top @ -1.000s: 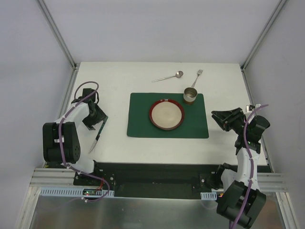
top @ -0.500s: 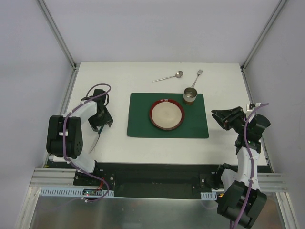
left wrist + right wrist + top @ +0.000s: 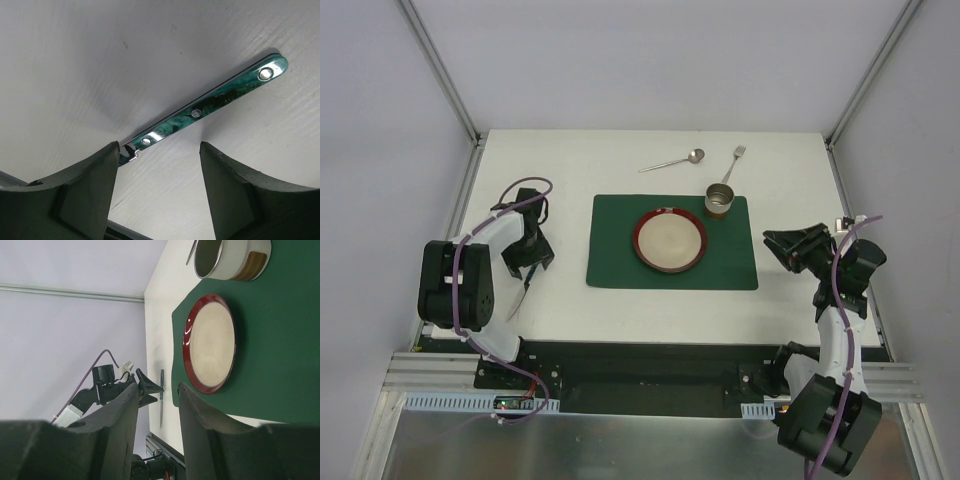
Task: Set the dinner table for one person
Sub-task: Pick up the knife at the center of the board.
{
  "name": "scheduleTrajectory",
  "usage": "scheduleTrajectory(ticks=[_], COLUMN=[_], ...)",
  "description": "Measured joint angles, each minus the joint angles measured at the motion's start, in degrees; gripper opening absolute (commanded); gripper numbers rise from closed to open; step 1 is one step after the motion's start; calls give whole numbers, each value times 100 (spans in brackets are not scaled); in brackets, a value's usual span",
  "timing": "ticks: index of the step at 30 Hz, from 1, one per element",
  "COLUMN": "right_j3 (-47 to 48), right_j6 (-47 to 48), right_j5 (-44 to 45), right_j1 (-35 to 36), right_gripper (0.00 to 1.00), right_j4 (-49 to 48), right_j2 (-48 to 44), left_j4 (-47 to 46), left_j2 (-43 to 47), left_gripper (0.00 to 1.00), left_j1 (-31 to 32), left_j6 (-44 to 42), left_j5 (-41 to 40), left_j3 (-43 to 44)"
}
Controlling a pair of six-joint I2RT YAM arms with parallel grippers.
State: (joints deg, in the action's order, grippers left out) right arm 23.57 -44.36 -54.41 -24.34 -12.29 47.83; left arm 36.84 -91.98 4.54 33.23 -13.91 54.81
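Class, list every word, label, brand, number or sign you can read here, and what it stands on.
None: no lettering can be read on the knife, plate, cup, placemat or dinner table.

No writing, label, brand or number can be read — nothing legible anywhere.

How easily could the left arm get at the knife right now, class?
Probably yes: its open jaws hang just above the green-handled knife, which lies flat on the white table with nothing between.
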Motion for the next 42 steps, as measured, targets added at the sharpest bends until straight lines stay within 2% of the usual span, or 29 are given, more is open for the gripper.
scheduleTrajectory(ticks=[11,21,34,36,37,42], right_j3=[0,0,0,0,0,0], right_j6=[-44,-44,-44,-44,-44,-44], right_j5=[-74,-85,-96,-96,-96,-98], right_j1=[28,28,15,15,15,4], right_gripper=[39,39,39,39,39,39], right_j4=[-166,-203,-205,-205,-205,-205], right_j2=[85,221,243,243,245,249], left_j4=[-11,-44,-55,-55,-59,-96], left_j2=[-48,-282,-660,-750,-800,-1003], left_gripper=[65,56,54,47,34,29], left_j1=[-63,-168,-354,-354,-354,-348], left_j6=[24,15,11,9,9,-50], left_j5=[24,297,553,557,573,664], left_j3=[-125,101,509,621,682,916])
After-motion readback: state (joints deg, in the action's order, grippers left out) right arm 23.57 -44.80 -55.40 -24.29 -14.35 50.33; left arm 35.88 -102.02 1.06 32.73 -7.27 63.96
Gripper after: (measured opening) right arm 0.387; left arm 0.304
